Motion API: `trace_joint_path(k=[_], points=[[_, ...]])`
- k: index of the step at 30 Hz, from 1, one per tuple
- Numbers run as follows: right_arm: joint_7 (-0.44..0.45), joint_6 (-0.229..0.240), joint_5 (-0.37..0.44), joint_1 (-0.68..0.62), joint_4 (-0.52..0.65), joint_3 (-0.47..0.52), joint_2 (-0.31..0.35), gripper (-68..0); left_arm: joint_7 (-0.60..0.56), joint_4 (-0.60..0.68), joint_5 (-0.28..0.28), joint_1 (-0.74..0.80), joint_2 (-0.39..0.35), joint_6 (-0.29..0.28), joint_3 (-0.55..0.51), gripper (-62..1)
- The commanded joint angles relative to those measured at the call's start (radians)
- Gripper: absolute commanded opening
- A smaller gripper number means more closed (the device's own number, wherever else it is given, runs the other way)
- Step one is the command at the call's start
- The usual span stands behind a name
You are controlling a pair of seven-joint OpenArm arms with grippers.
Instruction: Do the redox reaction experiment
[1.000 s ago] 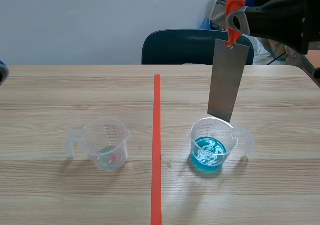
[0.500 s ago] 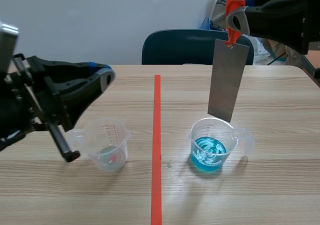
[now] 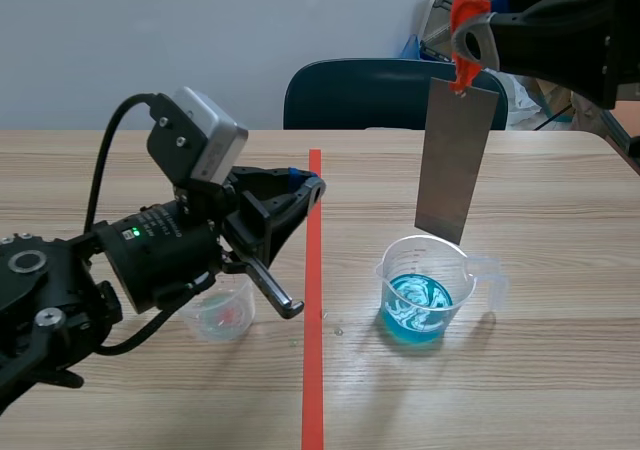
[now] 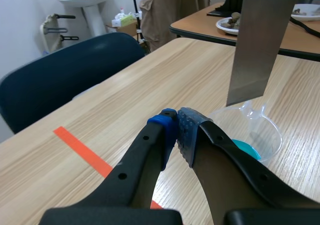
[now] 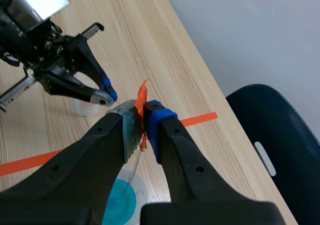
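A grey metal sheet hangs upright by an orange-red tab, its lower edge just above the rim of the clear beaker of blue liquid. My right gripper is raised at the upper right and shut on that tab. My left gripper is shut on nothing, above the tape line, left of the blue beaker. In the left wrist view its fingertips meet, with the sheet and blue beaker ahead. A second clear beaker with a pale residue sits partly hidden under the left arm.
A dark blue chair stands behind the table's far edge. The orange-red tape line runs down the table's middle. Small droplets lie on the wood near the tape.
My left arm has swung in from the left, lowering over the left beaker until its shut gripper reaches the tape line. The right arm and the sheet have stayed still.
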Motion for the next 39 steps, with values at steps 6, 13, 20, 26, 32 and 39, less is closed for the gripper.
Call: trace_joint_path(k=[6, 13, 20, 26, 32, 39], points=[[0.011, 0.006, 0.01, 0.001, 0.012, 0.01, 0.005, -66.9, -0.014, -0.069, 0.027, -0.053, 0.08, 0.001, 0.032, -58.0], [0.011, 0.006, 0.01, 0.001, 0.012, 0.01, 0.005, -66.9, -0.014, -0.131, 0.067, -0.085, 0.138, 0.001, 0.055, -58.0], [0.011, 0.006, 0.01, 0.001, 0.012, 0.01, 0.005, -66.9, -0.014, -0.152, 0.068, -0.093, 0.172, 0.001, 0.056, -58.0], [0.011, 0.006, 0.01, 0.001, 0.012, 0.01, 0.005, -66.9, -0.014, -0.152, 0.068, -0.093, 0.179, 0.001, 0.056, -58.0], [0.011, 0.006, 0.01, 0.001, 0.012, 0.01, 0.005, -66.9, -0.014, -0.152, 0.068, -0.093, 0.179, 0.001, 0.056, -58.0], [0.011, 0.006, 0.01, 0.001, 0.012, 0.01, 0.005, -66.9, -0.014, -0.152, 0.068, -0.093, 0.17, 0.001, 0.056, -58.0]])
